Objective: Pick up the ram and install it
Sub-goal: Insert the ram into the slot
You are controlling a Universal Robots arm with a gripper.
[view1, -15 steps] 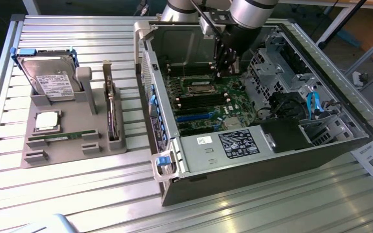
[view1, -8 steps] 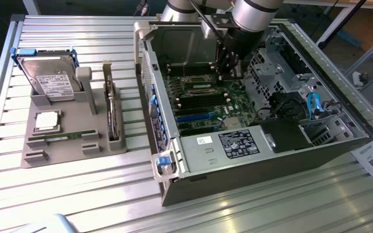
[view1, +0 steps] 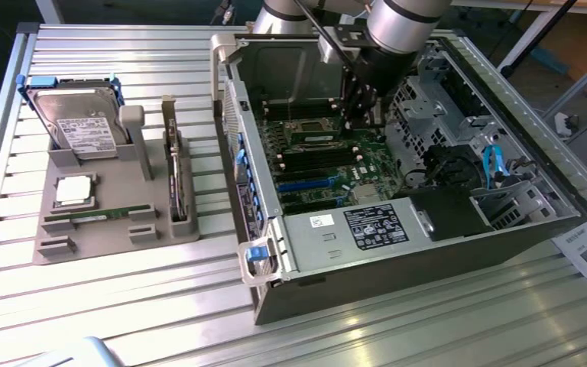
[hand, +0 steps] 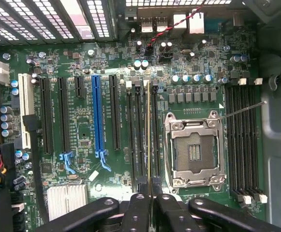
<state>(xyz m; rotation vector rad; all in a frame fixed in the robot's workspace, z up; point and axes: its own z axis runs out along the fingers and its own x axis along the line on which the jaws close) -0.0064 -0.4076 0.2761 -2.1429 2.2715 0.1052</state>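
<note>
- Nearest in the exterior view, a ribbed aluminium table [view1: 120,306] spans the lower part of the frame and carries everything else.
- At the left of the frame, a grey moulded plastic holder [view1: 89,246] sits on the table.
- A narrow green circuit-board strip [view1: 98,216] lies flat in the holder's near slot, and a square silver processor chip [view1: 74,189] rests just behind it.
- A dark expansion card [view1: 176,180] stands on edge along the holder's right side, and a silver hard drive in a blue frame [view1: 82,122] sits at the holder's far end.
- Across the centre and right of the frame lies an open dark metal computer case [view1: 375,284]. It has a blue plastic latch [view1: 257,256] at its near corner and a silver labelled power supply [view1: 375,225] across its near end.
- Beyond the power supply, the green motherboard [view1: 324,180] lies exposed on the case floor.
- Over the board's far half, the black two-fingered gripper [view1: 360,115] points down into the case.
- In the wrist view, the gripper's fingers [hand: 139,208] are clamped on the ram [hand: 149,135], a long thin circuit-board stick seen edge-on as a greenish-tan line.
- The ram is lined up lengthwise with a bank of black memory slots [hand: 140,140], just beside the empty silver-framed processor socket [hand: 194,150]. Whether its lower edge touches a slot cannot be told.
- A long blue expansion slot [hand: 97,116] lies on the far side of that bank from the socket.
- Farthest off, at the top centre of the exterior view, the grey robot arm [view1: 400,23] rises out of the frame.
</note>
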